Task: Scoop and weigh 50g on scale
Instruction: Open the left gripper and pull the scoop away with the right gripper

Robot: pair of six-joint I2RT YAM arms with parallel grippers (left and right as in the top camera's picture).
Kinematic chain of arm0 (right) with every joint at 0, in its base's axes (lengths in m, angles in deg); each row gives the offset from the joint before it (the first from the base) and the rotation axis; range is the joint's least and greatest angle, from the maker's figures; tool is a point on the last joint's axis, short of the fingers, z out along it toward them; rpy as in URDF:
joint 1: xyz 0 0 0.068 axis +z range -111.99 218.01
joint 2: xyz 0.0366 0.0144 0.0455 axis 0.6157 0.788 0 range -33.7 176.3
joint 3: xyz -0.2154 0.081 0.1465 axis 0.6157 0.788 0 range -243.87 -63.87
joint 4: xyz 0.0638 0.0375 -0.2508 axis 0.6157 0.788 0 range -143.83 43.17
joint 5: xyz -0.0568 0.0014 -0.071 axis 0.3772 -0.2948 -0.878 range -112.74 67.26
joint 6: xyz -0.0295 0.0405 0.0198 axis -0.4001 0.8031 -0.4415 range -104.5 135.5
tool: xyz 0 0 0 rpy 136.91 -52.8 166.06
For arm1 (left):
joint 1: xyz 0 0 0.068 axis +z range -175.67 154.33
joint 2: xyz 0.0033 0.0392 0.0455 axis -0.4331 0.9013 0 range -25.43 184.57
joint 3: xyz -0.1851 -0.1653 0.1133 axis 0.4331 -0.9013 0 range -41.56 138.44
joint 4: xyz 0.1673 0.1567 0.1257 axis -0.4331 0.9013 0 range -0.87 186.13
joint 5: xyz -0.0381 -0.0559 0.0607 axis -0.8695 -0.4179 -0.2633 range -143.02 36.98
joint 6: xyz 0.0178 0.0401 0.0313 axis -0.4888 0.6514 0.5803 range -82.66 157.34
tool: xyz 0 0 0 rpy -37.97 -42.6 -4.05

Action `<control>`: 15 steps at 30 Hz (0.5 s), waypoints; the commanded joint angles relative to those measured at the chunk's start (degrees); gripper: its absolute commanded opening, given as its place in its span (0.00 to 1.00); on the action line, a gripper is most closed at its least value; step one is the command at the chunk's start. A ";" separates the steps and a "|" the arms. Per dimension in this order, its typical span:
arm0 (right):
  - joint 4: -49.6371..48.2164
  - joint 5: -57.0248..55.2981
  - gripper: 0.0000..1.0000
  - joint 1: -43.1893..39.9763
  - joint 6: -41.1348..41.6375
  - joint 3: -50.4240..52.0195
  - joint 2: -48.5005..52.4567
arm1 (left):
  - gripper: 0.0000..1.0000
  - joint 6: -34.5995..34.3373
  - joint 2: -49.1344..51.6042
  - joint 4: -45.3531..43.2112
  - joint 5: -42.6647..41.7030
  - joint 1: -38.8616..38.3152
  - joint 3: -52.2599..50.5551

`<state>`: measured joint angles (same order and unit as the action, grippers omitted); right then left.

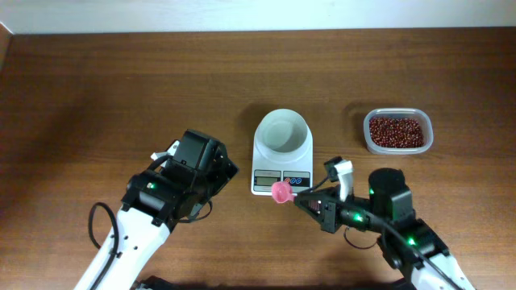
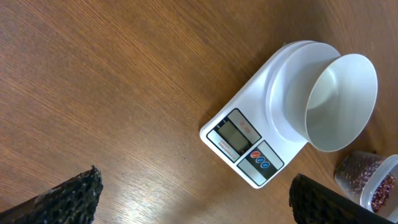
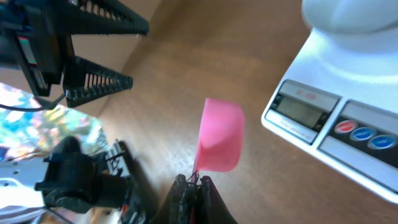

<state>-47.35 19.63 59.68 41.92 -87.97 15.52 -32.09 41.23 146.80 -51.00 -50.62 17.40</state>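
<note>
The white scale [image 1: 274, 179] stands mid-table with a round white bowl [image 1: 283, 133] on it, empty as far as I see. My right gripper [image 1: 299, 198] is shut on the handle of a pink scoop [image 1: 281, 192], which hangs just in front of the scale's display. In the right wrist view the scoop [image 3: 219, 143] sticks up from the closed gripper [image 3: 196, 182], beside the scale [image 3: 336, 130]. My left gripper [image 1: 226, 171] stands open to the left of the scale, holding nothing. Its fingers [image 2: 68, 199] frame bare wood, with the scale [image 2: 249, 146] and bowl [image 2: 339, 102] ahead.
A clear plastic tub [image 1: 397, 131] of red beans sits at the right, behind my right arm; it also shows as the tub [image 2: 373, 183] in the left wrist view. Bare wooden tabletop [image 1: 97, 97] lies to the left and back.
</note>
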 commanded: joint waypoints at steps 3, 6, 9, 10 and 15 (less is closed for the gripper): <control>1.97 -7.26 0.04 -0.37 -2.49 -0.35 -8.20 | 0.99 0.48 0.33 0.09 0.98 -0.13 -0.11; 4.66 -11.08 0.04 -0.37 -2.62 -0.37 -11.56 | 0.99 0.48 0.33 0.09 0.98 -0.15 -0.11; 5.84 -12.50 0.04 -0.37 -2.64 -0.37 -13.49 | 0.99 0.46 0.33 0.09 0.98 -0.15 -0.11; 5.81 -12.48 0.04 -0.37 -2.62 -0.42 -13.86 | 0.99 0.48 0.33 0.09 0.98 -0.15 -0.11; 13.22 -21.57 0.04 -0.37 -2.64 -4.92 -14.21 | 0.99 0.48 0.33 0.09 0.98 -0.13 -0.11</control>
<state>-37.76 6.54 59.68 39.69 -88.75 1.70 -32.09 41.23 146.80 -51.02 -50.62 17.40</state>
